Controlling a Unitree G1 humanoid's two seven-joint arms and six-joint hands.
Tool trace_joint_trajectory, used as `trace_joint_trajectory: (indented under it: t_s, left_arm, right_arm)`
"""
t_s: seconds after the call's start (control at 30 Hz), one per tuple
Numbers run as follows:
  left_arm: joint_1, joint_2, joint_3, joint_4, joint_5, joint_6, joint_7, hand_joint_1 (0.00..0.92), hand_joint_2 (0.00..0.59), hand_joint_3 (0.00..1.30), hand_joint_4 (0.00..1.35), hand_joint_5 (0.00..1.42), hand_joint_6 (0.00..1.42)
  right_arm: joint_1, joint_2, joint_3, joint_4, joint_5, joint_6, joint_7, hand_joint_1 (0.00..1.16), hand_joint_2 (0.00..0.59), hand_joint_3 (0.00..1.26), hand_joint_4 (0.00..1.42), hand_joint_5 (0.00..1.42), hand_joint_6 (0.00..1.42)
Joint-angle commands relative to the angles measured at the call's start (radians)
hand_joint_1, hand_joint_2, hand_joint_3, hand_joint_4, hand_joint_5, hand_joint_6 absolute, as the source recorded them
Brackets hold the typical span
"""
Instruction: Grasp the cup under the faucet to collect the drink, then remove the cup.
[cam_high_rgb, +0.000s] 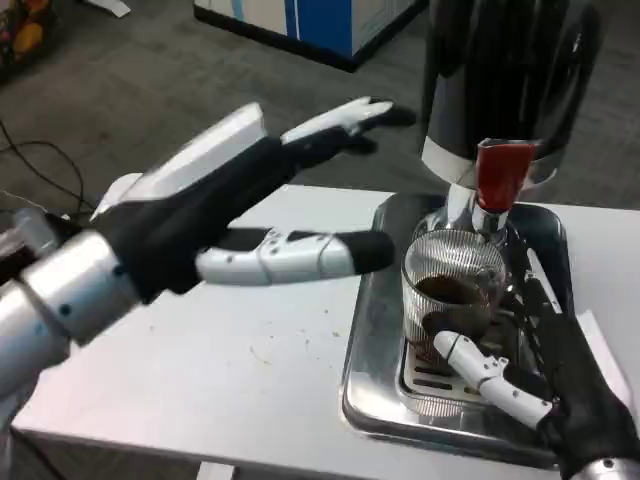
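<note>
A clear ribbed glass cup (452, 290) with dark drink in its lower part is held above the drip grate of a metal tray (372, 350), right under the silver faucet with a red lever (500, 175) of a black dispenser (505, 70). My right hand (530, 370) reaches in from the lower right and wraps the cup, one white finger across its base and black fingers along its right side. My left hand (250, 210) hovers raised over the table left of the cup, fingers stretched out and apart, holding nothing.
The white table (230, 370) stretches left of the tray, with small brown specks on it. Beyond the table's far edge lie grey floor, a blue and white cabinet (310, 20) and black cables (40, 165) at left.
</note>
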Motion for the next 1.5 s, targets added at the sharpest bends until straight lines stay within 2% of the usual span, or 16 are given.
trace_joint_trajectory:
  t_s: [0.03, 0.2, 0.53, 0.97, 1.5]
  left_arm:
    - [0.110, 0.028, 0.057, -0.048, -0.012, -0.004, 0.014, 0.125, 0.109, 0.13, 0.04, 0.14, 0.12]
    - [0.220, 0.029, 0.107, -0.050, -0.011, -0.021, 0.029, 0.143, 0.119, 0.14, 0.05, 0.15, 0.14]
    - [0.365, 0.025, 0.133, -0.020, 0.009, -0.054, 0.064, 0.148, 0.123, 0.14, 0.06, 0.16, 0.14]
    - [0.455, 0.033, 0.128, -0.051, 0.009, -0.040, 0.072, 0.155, 0.130, 0.15, 0.06, 0.16, 0.14]
    - [0.504, 0.048, 0.127, -0.066, 0.012, -0.027, 0.065, 0.169, 0.142, 0.16, 0.06, 0.16, 0.14]
  right_arm:
    - [0.000, 0.015, 0.008, 0.013, -0.006, 0.008, -0.017, 0.61, 0.230, 0.00, 0.00, 0.11, 0.02]
    - [-0.010, 0.029, 0.009, 0.028, -0.015, 0.011, -0.031, 0.61, 0.230, 0.00, 0.00, 0.11, 0.02]
    - [-0.033, 0.053, 0.003, 0.081, -0.025, 0.025, -0.076, 0.63, 0.228, 0.00, 0.00, 0.11, 0.02]
    - [-0.091, 0.089, -0.025, 0.168, -0.007, 0.015, -0.140, 0.65, 0.218, 0.00, 0.00, 0.10, 0.01]
    - [-0.114, 0.090, -0.021, 0.218, 0.050, -0.044, -0.133, 0.61, 0.202, 0.00, 0.00, 0.06, 0.00]
